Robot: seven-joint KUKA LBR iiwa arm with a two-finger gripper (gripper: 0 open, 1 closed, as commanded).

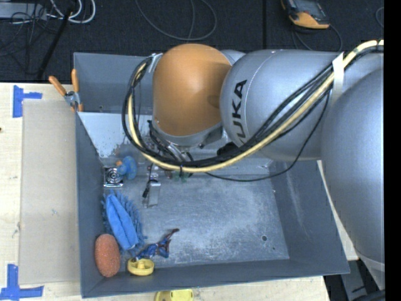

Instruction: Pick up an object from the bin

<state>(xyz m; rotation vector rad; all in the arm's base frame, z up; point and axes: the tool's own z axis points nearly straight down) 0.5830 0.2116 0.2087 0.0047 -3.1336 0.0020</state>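
Observation:
My gripper (149, 192) hangs under the orange wrist cover in the left half of the bin, just above the floor. Left of it, near the bin's back left, lie a small silver metal piece (113, 177) and a small blue knob-like thing (128, 167) touching it. Below and left of the gripper lies a blue ribbed, brush-like thing (120, 221), lengthwise along the left wall. The gripper stands beside these things, not over any of them.
In the front left corner lie a brown-orange oval thing (107, 254), a yellow ring (140, 267) and a small blue and purple thing (156, 247). The arm covers the back of the bin. Bare grey floor shows in the middle and right.

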